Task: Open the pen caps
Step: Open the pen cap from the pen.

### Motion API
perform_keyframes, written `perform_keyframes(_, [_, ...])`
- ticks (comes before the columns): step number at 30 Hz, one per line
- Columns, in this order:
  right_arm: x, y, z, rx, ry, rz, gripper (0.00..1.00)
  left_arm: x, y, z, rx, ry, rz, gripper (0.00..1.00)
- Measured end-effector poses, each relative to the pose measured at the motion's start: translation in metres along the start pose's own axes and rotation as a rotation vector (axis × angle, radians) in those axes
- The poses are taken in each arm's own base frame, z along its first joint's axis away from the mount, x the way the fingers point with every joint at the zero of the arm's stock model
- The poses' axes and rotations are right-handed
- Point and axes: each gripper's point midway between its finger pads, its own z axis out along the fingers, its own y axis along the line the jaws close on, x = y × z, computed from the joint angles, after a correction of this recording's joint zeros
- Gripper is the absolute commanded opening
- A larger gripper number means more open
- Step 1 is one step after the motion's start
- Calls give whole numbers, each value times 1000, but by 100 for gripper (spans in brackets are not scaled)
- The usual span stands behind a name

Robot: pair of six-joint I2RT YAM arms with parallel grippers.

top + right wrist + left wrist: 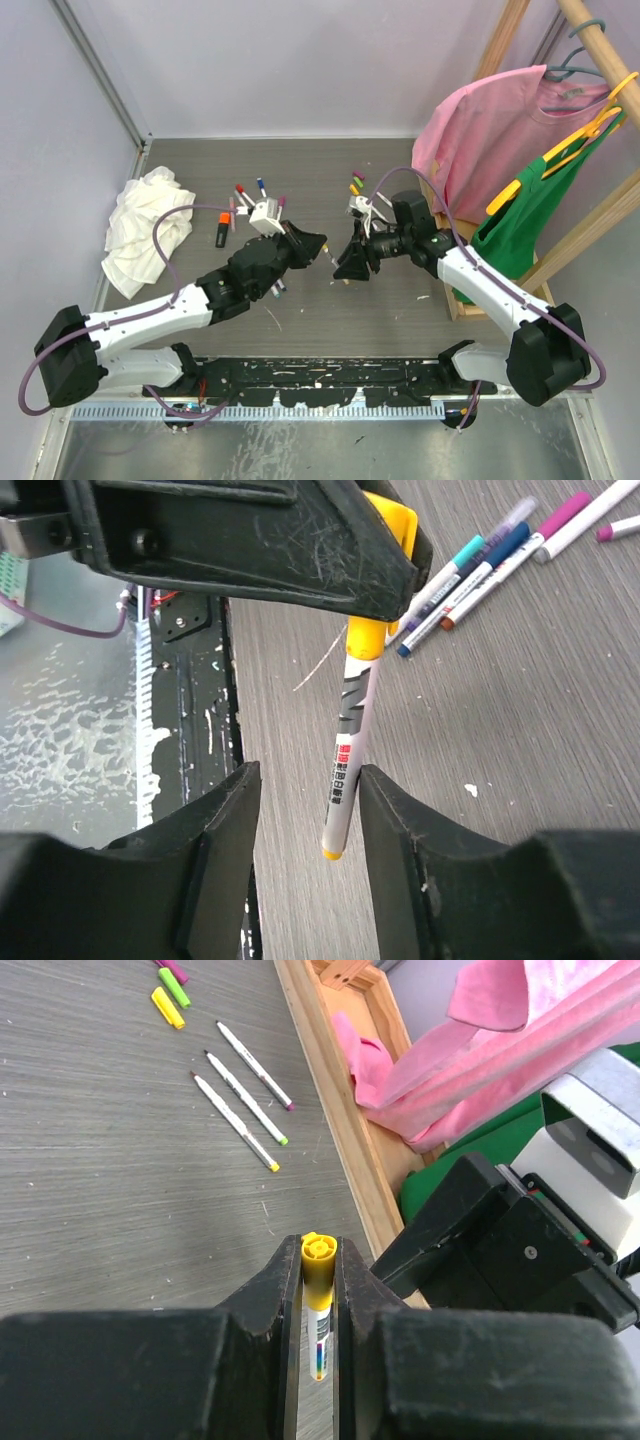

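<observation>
Top view: two arms reach in over a grey surface (330, 160) and their tips meet near its middle. The left gripper (312, 243) and right gripper (350, 265) face each other, almost touching. A crumpled white rag (145, 230) lies at the far left. One group of pens (258, 198) lies behind the left gripper and a smaller group (356, 186) behind the right one; exact counts are too small to tell. One orange marker (221, 236) lies apart, near the rag. At the right, a pink shirt (480, 125) and a green garment (525, 225) hang on a wooden rack (590, 45).

Left wrist view: the left gripper (318, 1252) is nearly closed, clamping one yellow cap (318, 1258) between its fingers. The white pen barrel (318, 1335) runs down between them. Beyond lie three uncapped pens (245, 1100) side by side and three loose caps (167, 1007): yellow, green and purple. The black body of the right gripper (500, 1250) fills the right side.

Right wrist view: the right gripper (305, 810) stands partly open. Its fingers (215, 820) flank the white pen barrel (345, 770) without clearly touching it. The yellow cap (368, 635) is pinched above by the left gripper (250, 540). At least four more pens (470, 570) lie on the surface behind.
</observation>
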Motion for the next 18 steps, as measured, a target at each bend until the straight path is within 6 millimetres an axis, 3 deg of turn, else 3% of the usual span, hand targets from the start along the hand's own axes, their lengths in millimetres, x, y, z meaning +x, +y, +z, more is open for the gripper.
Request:
perform_keyframes(11, [-11,14,-2,-87,-40,44,48,-4,-16,-10,181,-29,-3,0])
perform_keyframes(14, [-13,16,-1,-103,-45,62,38,-8,-26,-12,229,-40,-4,0])
perform_keyframes(18, [-13,16,0,-112,-46,77,18,-12,-38,-15,285,-58,-15,0])
